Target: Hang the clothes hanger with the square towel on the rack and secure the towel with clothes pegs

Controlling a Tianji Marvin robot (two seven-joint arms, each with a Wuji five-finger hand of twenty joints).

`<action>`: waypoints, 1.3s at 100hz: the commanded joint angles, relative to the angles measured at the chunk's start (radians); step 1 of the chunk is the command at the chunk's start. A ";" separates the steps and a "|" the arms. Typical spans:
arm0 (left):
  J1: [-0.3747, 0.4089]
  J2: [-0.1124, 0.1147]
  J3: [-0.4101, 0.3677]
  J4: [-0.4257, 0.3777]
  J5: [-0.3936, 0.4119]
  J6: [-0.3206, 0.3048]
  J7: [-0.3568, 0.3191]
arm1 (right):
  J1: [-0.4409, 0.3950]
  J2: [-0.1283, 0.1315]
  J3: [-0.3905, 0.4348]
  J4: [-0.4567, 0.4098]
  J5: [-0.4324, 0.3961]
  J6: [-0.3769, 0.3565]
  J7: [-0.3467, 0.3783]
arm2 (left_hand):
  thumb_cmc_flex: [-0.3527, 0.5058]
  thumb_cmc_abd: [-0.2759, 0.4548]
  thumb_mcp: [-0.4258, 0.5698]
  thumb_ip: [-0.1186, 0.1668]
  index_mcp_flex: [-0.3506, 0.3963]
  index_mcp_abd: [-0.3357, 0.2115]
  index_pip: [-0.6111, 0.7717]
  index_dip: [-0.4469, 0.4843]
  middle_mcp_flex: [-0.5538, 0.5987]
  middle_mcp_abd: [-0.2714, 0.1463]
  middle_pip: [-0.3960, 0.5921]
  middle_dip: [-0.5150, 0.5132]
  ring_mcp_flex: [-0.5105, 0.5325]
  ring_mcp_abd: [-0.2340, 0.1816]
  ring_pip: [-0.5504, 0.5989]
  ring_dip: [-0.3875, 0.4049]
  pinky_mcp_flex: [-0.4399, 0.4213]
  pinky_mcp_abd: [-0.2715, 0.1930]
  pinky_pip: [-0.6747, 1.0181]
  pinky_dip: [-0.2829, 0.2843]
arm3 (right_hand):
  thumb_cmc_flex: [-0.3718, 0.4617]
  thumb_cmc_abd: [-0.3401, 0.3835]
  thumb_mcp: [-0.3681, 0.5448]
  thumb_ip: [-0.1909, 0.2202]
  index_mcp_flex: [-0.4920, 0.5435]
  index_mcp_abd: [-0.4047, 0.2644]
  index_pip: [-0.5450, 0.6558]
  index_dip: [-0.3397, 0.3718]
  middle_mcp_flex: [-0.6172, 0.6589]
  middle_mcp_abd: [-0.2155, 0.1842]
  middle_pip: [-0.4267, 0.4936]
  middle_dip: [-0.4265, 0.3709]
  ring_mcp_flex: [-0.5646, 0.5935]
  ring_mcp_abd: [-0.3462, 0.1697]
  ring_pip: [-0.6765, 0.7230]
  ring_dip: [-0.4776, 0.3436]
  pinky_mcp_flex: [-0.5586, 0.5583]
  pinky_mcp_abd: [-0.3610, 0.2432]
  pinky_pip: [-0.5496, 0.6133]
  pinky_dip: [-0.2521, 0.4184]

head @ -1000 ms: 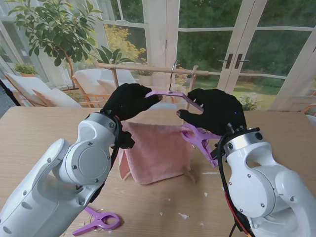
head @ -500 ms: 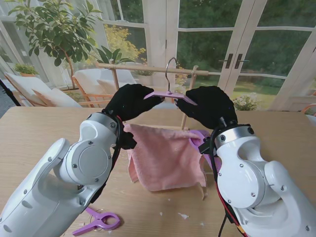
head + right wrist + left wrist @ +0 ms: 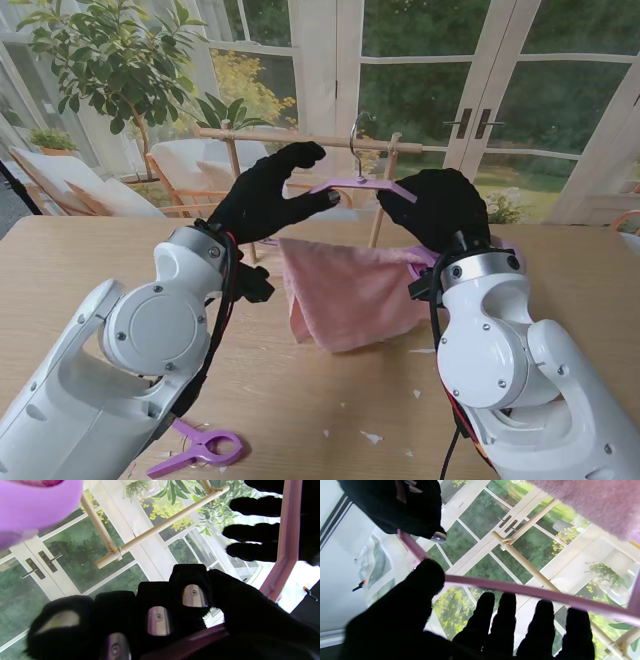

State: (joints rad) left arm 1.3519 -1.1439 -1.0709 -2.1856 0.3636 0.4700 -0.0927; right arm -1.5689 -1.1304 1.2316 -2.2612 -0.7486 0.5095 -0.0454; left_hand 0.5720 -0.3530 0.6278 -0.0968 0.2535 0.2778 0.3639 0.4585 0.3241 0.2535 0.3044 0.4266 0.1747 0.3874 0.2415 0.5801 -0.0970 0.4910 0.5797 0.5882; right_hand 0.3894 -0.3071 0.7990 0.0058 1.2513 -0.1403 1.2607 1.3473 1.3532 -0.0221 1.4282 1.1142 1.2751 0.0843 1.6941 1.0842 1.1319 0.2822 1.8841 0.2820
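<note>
The purple hanger (image 3: pixel 360 183) is up in the air in front of the wooden rack (image 3: pixel 300 140), with the pink square towel (image 3: pixel 350 290) draped over its lower bar and hanging off the table. Its metal hook (image 3: pixel 358 128) is level with the rack bar; whether it rests on the bar I cannot tell. My right hand (image 3: pixel 440 205) is shut on the hanger's right side (image 3: pixel 187 642). My left hand (image 3: pixel 275 195) is open, fingers spread, thumb against the hanger's left arm (image 3: pixel 520 590). One purple peg (image 3: pixel 32 507) shows close to my right wrist.
A second purple peg (image 3: pixel 195 448) lies on the table near me, by my left forearm. Small white scraps (image 3: pixel 370 437) dot the tabletop. The rack's right upright (image 3: pixel 378 215) stands just behind the towel. Glass doors and a plant are beyond the table.
The hanger has risen and gone farther from me towards the rack bar, lifting the towel a little higher. My left hand has let go of the hanger's left end and spread its fingers.
</note>
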 commanded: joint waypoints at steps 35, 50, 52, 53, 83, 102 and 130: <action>0.274 0.054 -0.335 -0.106 -0.014 -0.243 -0.137 | -0.023 -0.014 0.035 0.007 0.030 0.067 -0.013 | -0.046 -0.013 0.022 0.014 0.017 -0.047 -0.014 -0.007 -0.028 -0.014 -0.011 -0.002 -0.033 -0.050 -0.121 0.020 0.031 -0.035 -0.353 0.227 | -0.011 0.061 -0.003 0.058 0.022 0.006 0.030 0.052 0.068 -0.017 0.063 0.015 0.034 -0.070 0.143 0.044 0.048 0.013 0.191 0.546; 0.453 0.072 -0.491 -0.103 0.052 -0.397 -0.192 | -0.023 -0.016 0.029 0.010 0.039 0.076 -0.018 | -0.011 0.006 0.013 0.019 0.059 -0.043 -0.001 -0.006 0.005 -0.025 0.001 0.007 -0.006 -0.036 -0.117 0.034 0.051 -0.020 -0.348 0.247 | -0.010 0.059 -0.002 0.060 0.023 0.009 0.030 0.053 0.068 -0.013 0.063 0.015 0.034 -0.071 0.142 0.044 0.048 0.013 0.192 0.544; 0.476 0.073 -0.507 -0.097 0.066 -0.425 -0.194 | -0.023 -0.017 0.027 0.010 0.042 0.077 -0.022 | -0.009 0.009 0.012 0.020 0.062 -0.044 -0.002 -0.007 0.006 -0.024 0.001 0.007 -0.004 -0.035 -0.117 0.035 0.053 -0.020 -0.347 0.248 | -0.009 0.058 -0.001 0.060 0.023 0.012 0.030 0.053 0.068 -0.012 0.063 0.015 0.034 -0.069 0.142 0.045 0.048 0.013 0.192 0.544; 0.489 0.074 -0.516 -0.094 0.075 -0.440 -0.194 | -0.024 -0.017 0.026 0.010 0.042 0.077 -0.023 | -0.008 0.012 0.012 0.020 0.064 -0.046 -0.002 -0.008 0.008 -0.026 0.001 0.007 -0.002 -0.036 -0.116 0.036 0.055 -0.021 -0.347 0.249 | -0.008 0.058 -0.001 0.060 0.023 0.013 0.030 0.053 0.068 -0.011 0.063 0.015 0.034 -0.069 0.143 0.045 0.048 0.013 0.192 0.544; 0.714 0.080 -0.606 0.059 0.280 -0.675 -0.165 | -0.032 -0.015 0.017 -0.010 0.015 0.076 -0.019 | 0.020 0.053 -0.041 0.033 0.089 -0.048 -0.007 -0.018 0.042 -0.024 0.009 0.005 0.026 -0.027 -0.102 0.051 0.079 -0.010 -0.350 0.268 | -0.013 0.061 -0.004 0.061 0.023 0.004 0.029 0.056 0.070 -0.019 0.062 0.015 0.035 -0.079 0.141 0.044 0.049 0.011 0.187 0.539; 0.811 0.074 -0.625 0.134 0.468 -0.764 -0.066 | -0.035 -0.018 0.016 -0.012 0.028 0.077 -0.027 | 0.013 0.091 -0.073 0.035 0.100 -0.057 -0.002 -0.017 0.063 -0.037 0.015 0.004 0.037 -0.031 -0.088 0.055 0.087 -0.007 -0.352 0.272 | -0.011 0.059 -0.003 0.062 0.025 0.007 0.029 0.057 0.071 -0.017 0.062 0.015 0.034 -0.079 0.141 0.044 0.049 0.011 0.185 0.537; 0.877 0.080 -0.644 0.232 0.609 -0.866 -0.007 | -0.038 -0.020 0.013 -0.008 0.041 0.080 -0.036 | -0.057 0.089 -0.155 0.028 0.051 -0.110 -0.149 -0.113 -0.026 -0.072 -0.090 -0.097 -0.036 -0.082 -0.138 -0.044 0.054 -0.056 -0.395 0.215 | -0.012 0.060 -0.003 0.062 0.026 0.009 0.028 0.057 0.072 -0.015 0.063 0.014 0.034 -0.077 0.141 0.044 0.053 0.016 0.179 0.532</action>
State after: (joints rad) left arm 2.2148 -1.0670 -1.7117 -1.9869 0.9286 -0.3932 -0.0912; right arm -1.5994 -1.1409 1.2464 -2.2628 -0.7094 0.5859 -0.0907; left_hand 0.5630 -0.2981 0.4992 -0.0801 0.3458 0.1952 0.2740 0.3830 0.3578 0.2179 0.2524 0.3631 0.1962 0.3328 0.1349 0.5677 -0.0182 0.4688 0.2263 0.8273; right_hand 0.3903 -0.3061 0.7982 0.0058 1.2513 -0.1405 1.2607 1.3573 1.3534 -0.0221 1.4291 1.1153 1.2753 0.0835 1.6941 1.0926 1.1411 0.2840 1.8877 0.2820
